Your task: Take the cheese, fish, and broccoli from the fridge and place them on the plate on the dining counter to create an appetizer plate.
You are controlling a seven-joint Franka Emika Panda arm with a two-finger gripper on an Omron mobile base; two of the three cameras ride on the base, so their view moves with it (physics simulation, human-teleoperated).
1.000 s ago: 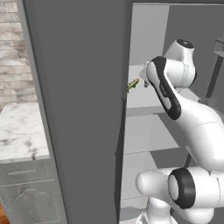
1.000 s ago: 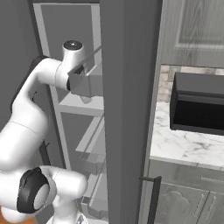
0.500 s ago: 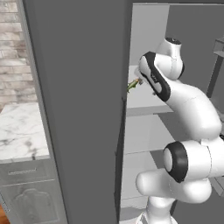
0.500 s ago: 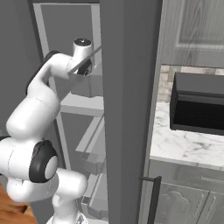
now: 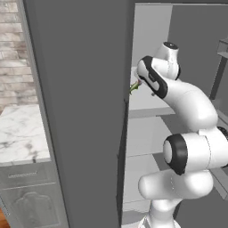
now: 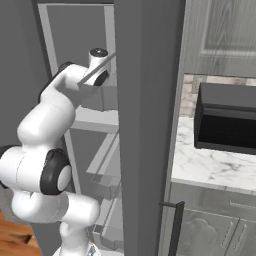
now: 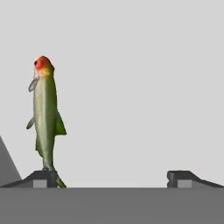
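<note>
I saw the fish (image 7: 46,116) lying on a pale shelf inside the fridge (image 5: 80,111). In the hand view it was a slender green body with an orange-red head, stretched lengthwise away from the camera, its tail end just at the left fingertip (image 7: 41,178). The gripper (image 7: 112,178) had its jaws spread wide, with nothing between them; the fish lay beside the left tip rather than in the middle of the gap, and the right tip stood well apart from it over bare shelf.

From the left base view I could make out only a small greenish bit of the fish (image 5: 135,86), poking out past the edge of the dark-grey fridge door, about halfway back on the pale shelf (image 5: 144,100). The white arm (image 5: 178,102) reached into the fridge at that shelf's height.

In the right base view, the arm (image 6: 55,125) bent in toward the fridge interior. To the right of the fridge stood a black microwave (image 6: 227,120) on a marble wall counter (image 6: 210,167), with grey cabinets (image 6: 220,230) beneath.
</note>
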